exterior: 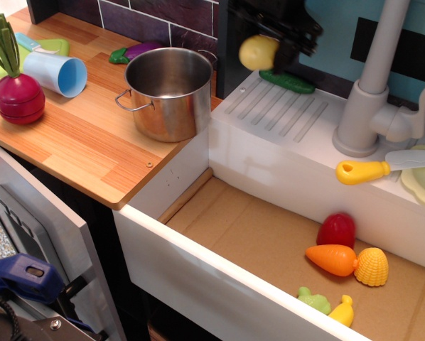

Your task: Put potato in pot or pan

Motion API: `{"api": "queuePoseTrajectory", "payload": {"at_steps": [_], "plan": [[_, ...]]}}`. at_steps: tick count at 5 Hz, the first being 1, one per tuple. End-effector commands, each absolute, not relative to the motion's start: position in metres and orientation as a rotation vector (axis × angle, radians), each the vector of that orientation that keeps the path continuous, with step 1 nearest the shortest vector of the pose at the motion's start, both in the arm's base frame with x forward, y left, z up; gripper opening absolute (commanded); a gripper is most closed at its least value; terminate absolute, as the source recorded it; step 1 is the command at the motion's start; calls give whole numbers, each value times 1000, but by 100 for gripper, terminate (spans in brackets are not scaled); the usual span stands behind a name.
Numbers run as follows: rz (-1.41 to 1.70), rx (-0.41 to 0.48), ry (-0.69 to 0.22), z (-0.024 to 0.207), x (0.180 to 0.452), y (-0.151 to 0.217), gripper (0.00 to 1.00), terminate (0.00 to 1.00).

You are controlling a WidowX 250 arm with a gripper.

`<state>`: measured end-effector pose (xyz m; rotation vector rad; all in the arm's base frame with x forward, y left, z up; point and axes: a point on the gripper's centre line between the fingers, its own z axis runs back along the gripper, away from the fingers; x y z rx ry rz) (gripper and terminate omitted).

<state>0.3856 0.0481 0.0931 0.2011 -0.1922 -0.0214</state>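
Gripping the potato (259, 52), the gripper (269, 44) sits at the top of the view, black, motion-blurred, its fingers pressed against the potato's sides; the potato is in the air, clear of the white ribbed drainboard (283, 114) below it. Just below and right of the gripper a green cucumber (288, 81) lies at the back of the drainboard. Left and lower, well apart from the potato, the pot (169, 92) stands upright on the wooden counter (77, 142), empty as far as the inside shows, one loop handle facing front-left. Behind the pot, an eggplant (136, 51) lies by the tiled wall. Farther left, a blue cup (55, 72) lies on its side, with a red radish (17, 92) with green leaves just in front of it and a green board (28, 53) behind. Right of the gripper stands a grey faucet (376, 85); below that, a knife (383, 167) with a yellow handle rests on the sink edge, touching a pale plate (424, 181). Down in the sink basin (255, 234), far below and right of the gripper: a red toy (336, 230), a carrot (330, 259) touching a ribbed yellow shell (372, 267), plus a small green piece (315, 299) and a small yellow piece (342, 311) side by side.
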Motion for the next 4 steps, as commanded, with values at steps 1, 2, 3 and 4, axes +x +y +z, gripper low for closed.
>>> {"api": "queuePoseTrajectory", "payload": {"at_steps": [1, 2, 3, 4], "plan": [[-5, 268, -283, 128, 375, 82, 0, 0], [-25, 300, -331, 128, 370, 105, 0, 0], [-30, 281, -347, 133, 367, 117, 100, 0], [-30, 281, -347, 133, 367, 117, 100, 0]]}}
